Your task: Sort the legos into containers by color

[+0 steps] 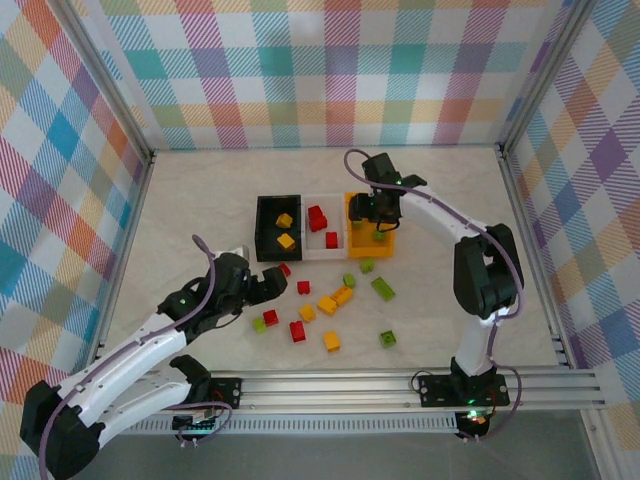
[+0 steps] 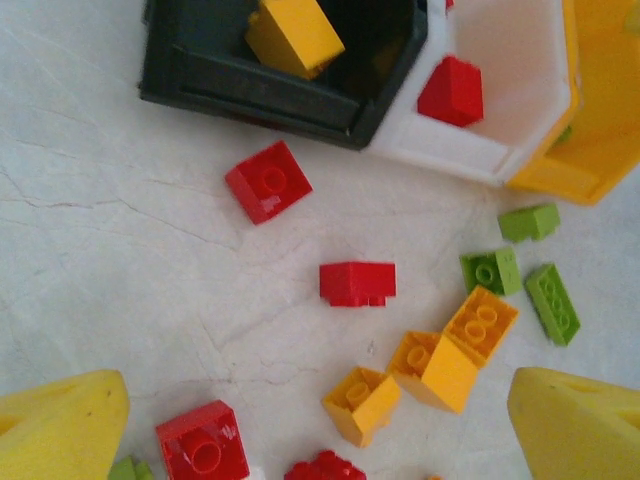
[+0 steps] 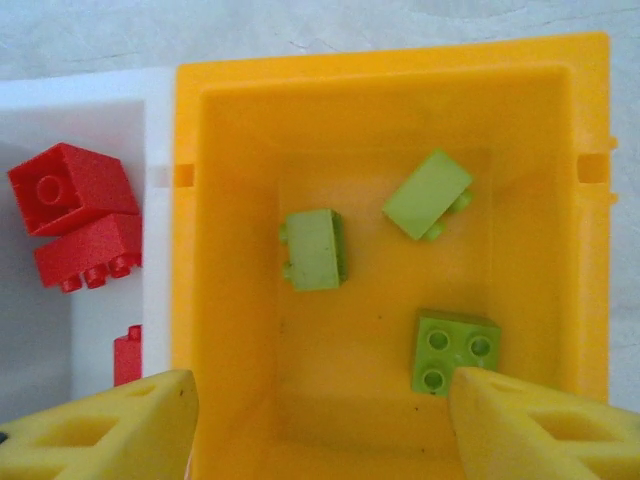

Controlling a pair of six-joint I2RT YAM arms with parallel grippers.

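Where the legos (image 1: pixel 330 305) lie: loose on the table (image 1: pixel 200 200) just in front of the three bins, with red, yellow-orange and lime mixed; several yellow-orange ones touch each other.
black bin (image 1: pixel 262 230): holds two yellow-orange bricks.
white bin (image 1: pixel 324 254): sits between the other two and holds red bricks.
orange bin (image 3: pixel 230 180): holds three lime bricks lying apart on its floor.
left gripper (image 2: pixel 318 430): well above the table at the left side of the loose pile, pads spread wide, nothing between them.
right gripper (image 3: pixel 325 425): above the orange bin, pads parted and empty.
likely next pick: the red brick (image 2: pixel 357 283), lying on its side and clear of its neighbours, looks the easiest for the left arm.
handling: each brick should be light, rigid and smooth-walled, so it will not crush but may twist or slip out of an off-centre pinch.
where to hold: across two flat opposite walls at mid-height, not on the studs or a corner.
risk: in the touching yellow-orange cluster a pad may nudge a neighbour, so isolated bricks seem the better choice first.
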